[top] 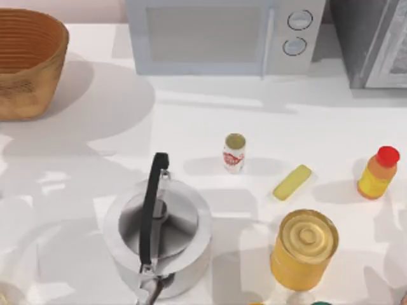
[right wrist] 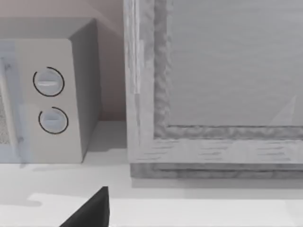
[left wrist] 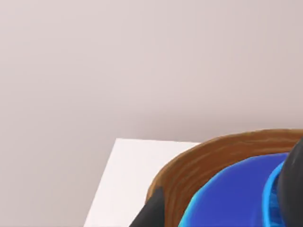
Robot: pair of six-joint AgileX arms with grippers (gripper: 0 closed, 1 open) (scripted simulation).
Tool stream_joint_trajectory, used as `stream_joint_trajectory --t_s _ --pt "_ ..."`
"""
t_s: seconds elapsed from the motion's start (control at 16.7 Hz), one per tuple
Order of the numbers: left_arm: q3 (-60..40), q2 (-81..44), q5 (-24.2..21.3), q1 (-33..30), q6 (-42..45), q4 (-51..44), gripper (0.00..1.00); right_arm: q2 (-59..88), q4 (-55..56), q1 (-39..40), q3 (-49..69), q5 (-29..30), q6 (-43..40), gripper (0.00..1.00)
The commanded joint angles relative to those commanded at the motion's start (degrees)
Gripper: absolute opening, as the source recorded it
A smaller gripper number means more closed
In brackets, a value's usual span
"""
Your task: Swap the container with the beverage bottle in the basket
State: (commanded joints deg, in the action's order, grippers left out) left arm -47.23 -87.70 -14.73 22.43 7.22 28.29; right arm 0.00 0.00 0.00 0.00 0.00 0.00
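The orange-brown wicker basket (top: 28,60) stands at the table's far left corner, and its rim (left wrist: 203,163) is close in the left wrist view. Inside it lies the container (left wrist: 236,198), blue with a lighter cyan edge. My left gripper (left wrist: 222,205) is open at the basket. The container sits between its dark fingers (left wrist: 152,213), with a strip of wicker showing between one finger and the container. The beverage bottle (top: 234,152), white with red print and a dull-gold top, stands upright at mid-table. My right gripper (right wrist: 90,212) is parked, facing the microwave and a grey cabinet.
A steel kettle (top: 158,235) with a black handle stands front centre. Right of the bottle lie a yellow bar (top: 292,182), a big yellow can (top: 304,249) and an orange bottle with a red cap (top: 378,173). A microwave (top: 222,35) lines the back edge.
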Motion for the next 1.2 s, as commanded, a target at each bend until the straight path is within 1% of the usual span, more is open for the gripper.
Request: stream_joint_trajectory --t_s 0.24,0.36,0.48,0.6,0.9,1.2 --pt "-14.89 -1.57 0.26 -4.87 -1.42 -17.17 0.0 0.0 0.0 0.0 0.0 0.0 0.0 1.0" --pt "-20.71 -2.73 0.68 -7.19 -2.27 -23.38 0.0 0.0 0.0 0.0 0.0 0.0 0.0 1.0" --pt "-24.6 -3.69 1.1 -9.08 -2.94 -27.36 0.0 0.0 0.0 0.0 0.0 0.0 0.0 1.0" --pt "-26.12 -4.19 1.31 -9.9 -3.23 -28.88 0.0 0.0 0.0 0.0 0.0 0.0 0.0 1.0" --pt "-25.99 -4.08 1.29 -9.67 -3.1 -28.64 0.0 0.0 0.0 0.0 0.0 0.0 0.0 1.0" --pt "-27.2 -8.57 1.94 -10.45 -3.42 -25.61 0.0 0.0 0.0 0.0 0.0 0.0 0.0 1.0"
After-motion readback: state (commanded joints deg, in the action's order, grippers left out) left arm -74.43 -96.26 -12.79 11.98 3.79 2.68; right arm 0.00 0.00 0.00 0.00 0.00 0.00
